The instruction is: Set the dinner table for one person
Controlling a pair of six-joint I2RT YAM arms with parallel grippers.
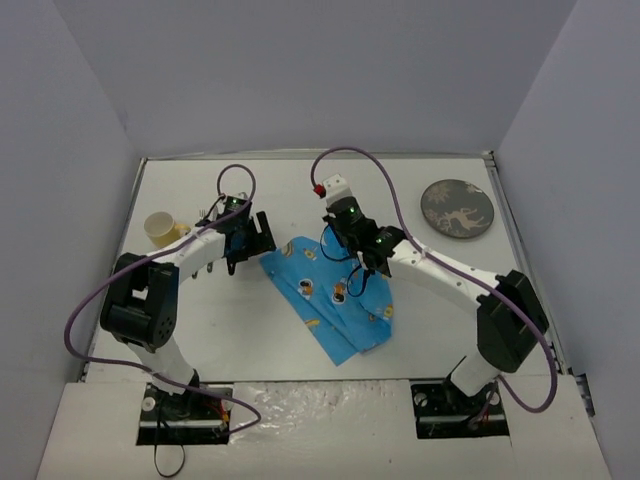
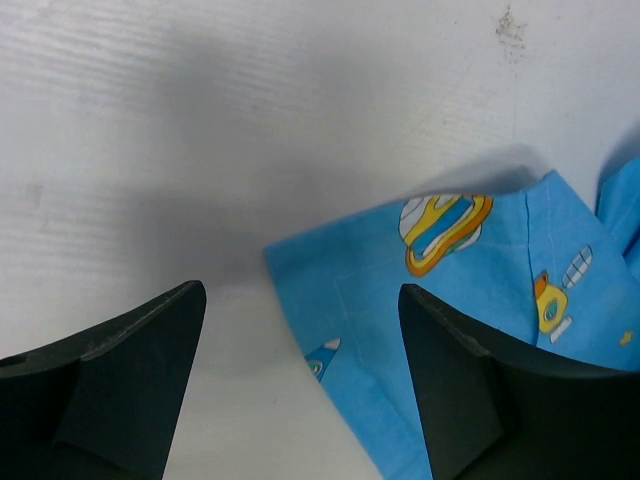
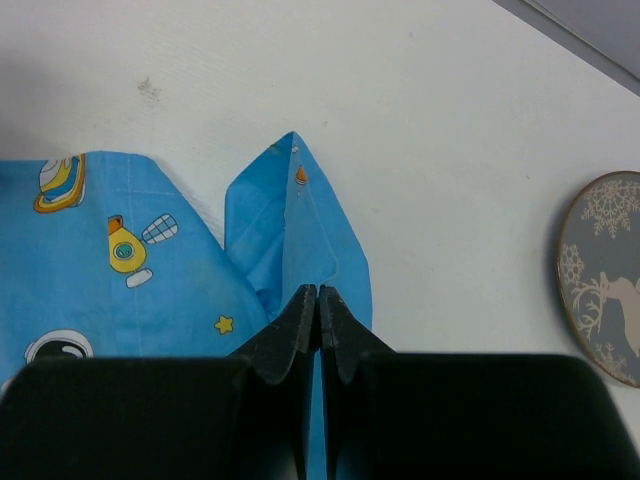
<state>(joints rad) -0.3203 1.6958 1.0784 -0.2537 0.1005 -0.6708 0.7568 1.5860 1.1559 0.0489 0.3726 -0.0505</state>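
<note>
See the white table (image 1: pixel 250 330) filling the middle of the overhead view, with a thin metal rim along the far and right edges and grey walls around. Find a blue space-print placemat (image 1: pixel 335 290) lying rumpled and askew at centre frame, slanting down toward lower centre. Note a dark round plate (image 1: pixel 457 208) at upper right, flat on the table and well apart from the placemat. Note also a pale cup (image 1: pixel 160 228) at the left edge, upright, near the left arm. Look left of centre for the left end effector (image 1: pixel 255 235), just beside the placemat's upper left corner. In the left wrist view, see the jaws spread wide and gripping nothing, with bare table at upper left and a corner of the placemat reaching in between the two dark fingers (image 2: pixel 130 370) from the right. Look at centre frame for the right end effector (image 1: pixel 338 240), above the placemat's upper edge. In the right wrist view, see the jaws pressed together on a raised fold of the placemat, with the plate at the right edge.
</note>
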